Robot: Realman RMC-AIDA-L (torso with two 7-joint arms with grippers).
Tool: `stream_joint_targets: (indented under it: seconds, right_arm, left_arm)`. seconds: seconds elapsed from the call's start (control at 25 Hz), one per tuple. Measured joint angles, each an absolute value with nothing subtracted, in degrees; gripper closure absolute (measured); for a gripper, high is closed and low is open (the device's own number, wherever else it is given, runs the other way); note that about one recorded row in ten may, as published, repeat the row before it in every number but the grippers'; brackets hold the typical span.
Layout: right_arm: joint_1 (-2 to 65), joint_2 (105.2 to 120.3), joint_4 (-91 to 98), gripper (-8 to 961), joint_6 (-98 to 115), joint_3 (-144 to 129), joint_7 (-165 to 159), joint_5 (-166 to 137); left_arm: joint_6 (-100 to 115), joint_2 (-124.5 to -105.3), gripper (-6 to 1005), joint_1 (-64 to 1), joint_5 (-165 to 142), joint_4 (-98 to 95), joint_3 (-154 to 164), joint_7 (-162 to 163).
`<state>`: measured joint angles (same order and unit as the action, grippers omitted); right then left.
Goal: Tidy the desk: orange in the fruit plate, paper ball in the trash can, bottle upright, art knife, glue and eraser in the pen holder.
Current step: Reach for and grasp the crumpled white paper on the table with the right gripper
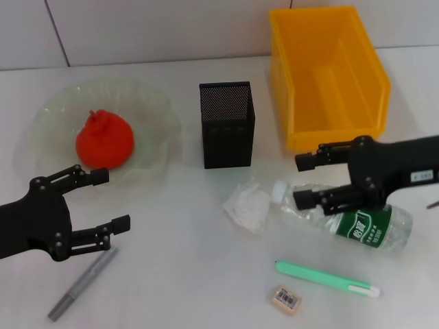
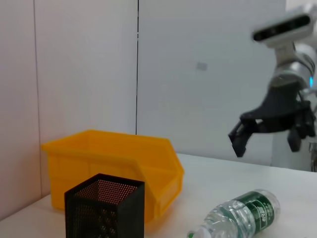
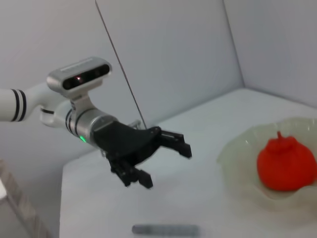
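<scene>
I read the orange (image 1: pixel 104 140) as done: it sits in the fruit plate (image 1: pixel 154 103) at the far left. The rest is still out. The paper ball (image 1: pixel 248 208) lies mid-table, touching or just beside the cap end of the bottle (image 1: pixel 346 221), which lies on its side with the cap pointing left. The trash can (image 1: pixel 328 72) stands far right, and the pen holder (image 1: pixel 227 124) sits between it and the plate. The eraser (image 1: pixel 286 299) is near me with a green art knife (image 1: pixel 328 278) just beyond it, and a grey pen-like stick (image 1: pixel 84 282), possibly the glue, lies at the near left.

My right gripper (image 1: pixel 300 179) hangs with its jaws spread wide and empty, over the bottle's neck and just right of the paper ball. I judge this as the paper-ball or bottle step; I cannot tell which. For the ball, I would shift left, come down centred on the wad, close gently, then carry it to the yellow bin without nudging the bottle.

My left gripper (image 1: pixel 113 199) is also wide and empty, hovering near the plate's near edge above the grey stick.
</scene>
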<state>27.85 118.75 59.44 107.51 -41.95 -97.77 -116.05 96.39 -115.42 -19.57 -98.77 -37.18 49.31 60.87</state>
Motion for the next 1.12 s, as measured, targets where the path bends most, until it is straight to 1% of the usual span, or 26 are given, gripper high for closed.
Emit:
stream_joint_targets:
  seconds: [0.16,0.24,0.36,0.52,0.8,1.12]
  right_arm:
    - [30.57,118.68,73.89,164,109.03,-43.99,-112.88,-122.16]
    - [33.05,118.4,78.15,164,109.82,-45.65,-118.62,-126.25]
    - [36.29,118.51,81.75,164,110.5,-49.42,-123.85,-132.11]
    - [40.4,118.96,83.32,164,108.03,-59.11,-132.11,-140.86]
    - [42.37,119.1,83.18,164,103.34,-67.03,-136.92,-145.01]
    - [44.58,119.19,76.37,164,95.77,-76.91,-138.79,-145.23]
  left_arm:
    - [96.46,-115.44,137,-19.48,-98.89,-37.17,49.31,60.92]
    - [96.51,-115.43,138,-19.5,-98.91,-37.17,49.31,60.95]
    - [96.6,-115.37,138,-19.65,-98.93,-37.17,49.31,61.07]
    - [96.79,-115.34,137,-20.0,-98.96,-37.25,49.7,61.62]
    - [97.43,-115.41,137,-20.36,-100.35,-37.25,50.0,61.91]
    - [98.08,-115.98,137,-20.85,-102.3,-37.36,50.1,62.06]
